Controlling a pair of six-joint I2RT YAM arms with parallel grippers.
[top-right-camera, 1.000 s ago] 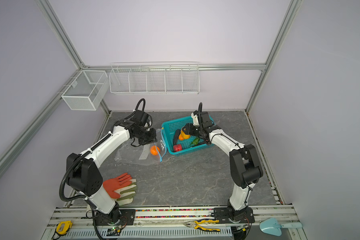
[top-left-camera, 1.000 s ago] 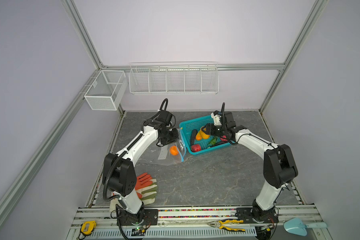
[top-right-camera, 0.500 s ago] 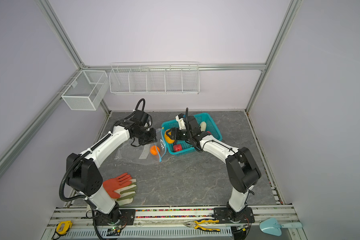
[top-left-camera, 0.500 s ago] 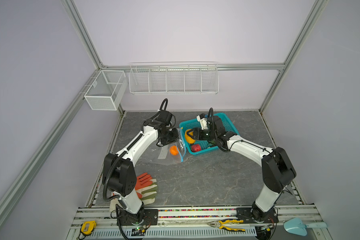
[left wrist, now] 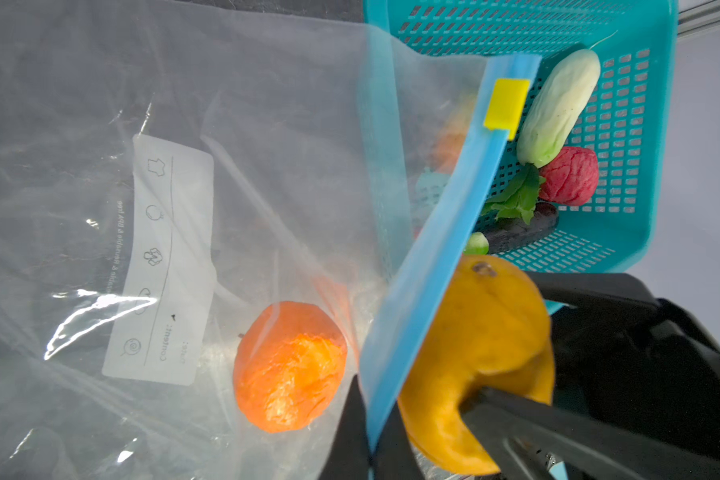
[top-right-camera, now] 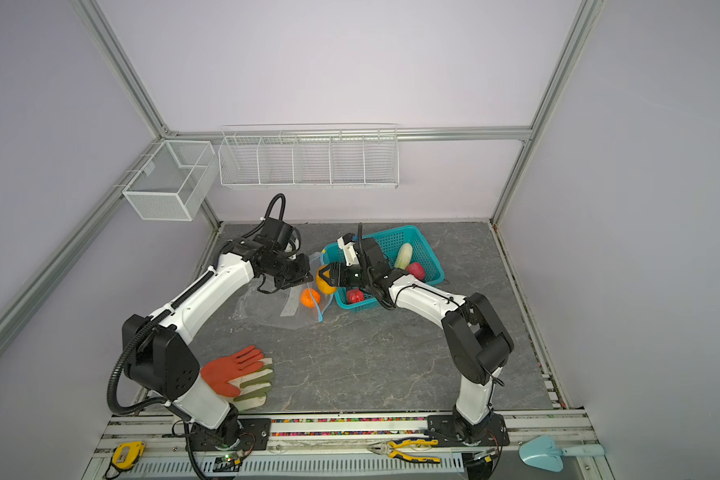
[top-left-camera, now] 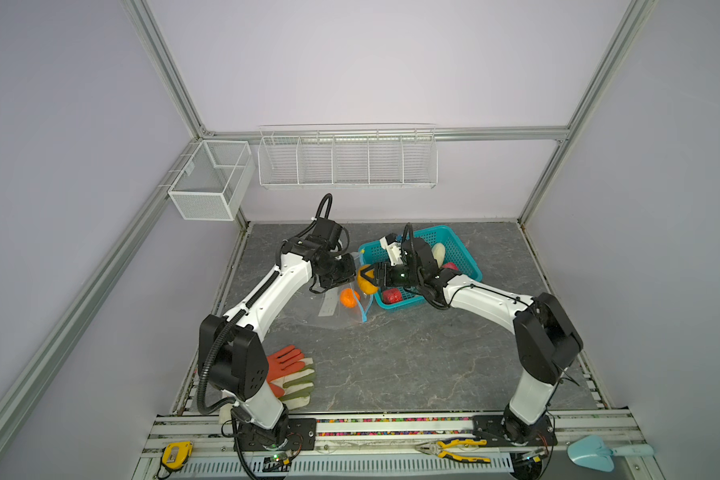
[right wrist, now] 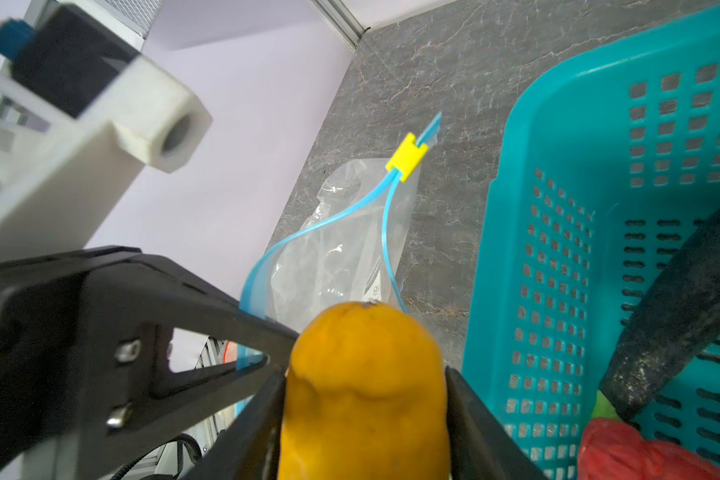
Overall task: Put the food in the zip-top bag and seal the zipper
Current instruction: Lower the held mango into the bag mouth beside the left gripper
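**Desk:** Where's the zip-top bag on your end?

**Operator:** I see the zip-top bag (top-left-camera: 333, 322) lying on the tabletop (top-left-camera: 391, 357), just left of the teal basket (top-left-camera: 466, 259) in both top views, with its mouth toward the basket. One orange fruit (left wrist: 289, 365) sits inside it, near the white label (left wrist: 163, 257).

**Desk:** And the zipper?

**Operator:** The zipper (left wrist: 437, 241) is parted. In the right wrist view its two blue strips bow apart and meet at the yellow slider (right wrist: 406, 162) at the far end. My left jaws are pinched tight on one strip and hold that edge up off the tabletop.

**Desk:** Right side?

**Operator:** My right jaws stand partway apart, clamped on both flanks of a yellow-orange fruit (right wrist: 362, 386). It hangs at the bag's mouth, just beside the lifted strip. I can't tell whether it touches.

**Desk:** What's in the basket?

**Operator:** In the left wrist view I see a long white-green vegetable (left wrist: 558, 108), a pink-red piece (left wrist: 570, 176), green leaves (left wrist: 516, 199) and a dark eggplant (left wrist: 520, 228). A top view also shows a red piece (top-left-camera: 393, 296) at the near corner.

**Desk:** Anything else?

**Operator:** The orange-and-green gloves (top-left-camera: 292, 374) lie by the left arm's base, well apart from the bag.
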